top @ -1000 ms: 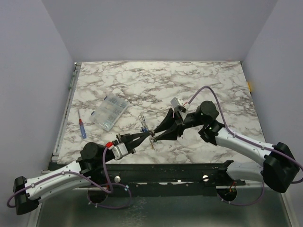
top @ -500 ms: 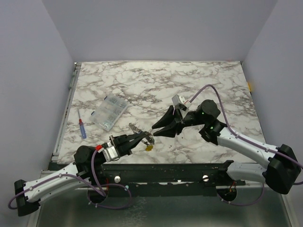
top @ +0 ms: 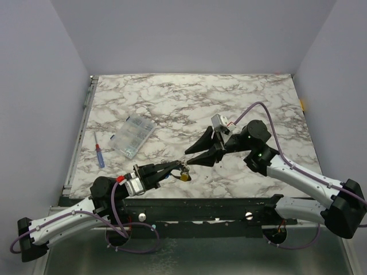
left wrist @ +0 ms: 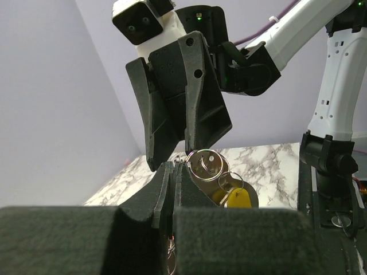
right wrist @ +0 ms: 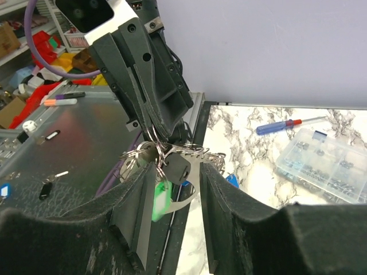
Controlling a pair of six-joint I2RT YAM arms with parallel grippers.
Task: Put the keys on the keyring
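My left gripper is shut on the metal rings of the key bunch and holds it well above the table near the front edge. In the left wrist view a silver key and a yellow-headed key hang beside the shut jaws. My right gripper is open, its jaw tips just short of the bunch. In the right wrist view a black-headed key, a green-headed key, a blue-headed key and the pale coil-like keyring hang just beyond its fingers.
A clear plastic compartment box lies at the left of the marble table, with a blue and red screwdriver further left. Both also show in the right wrist view, the box and the screwdriver. A metal rail runs along the front edge.
The grippers met tip to tip a second ago. My left gripper stayed almost still with the bunch. My right gripper opened and shifted slightly up and right.
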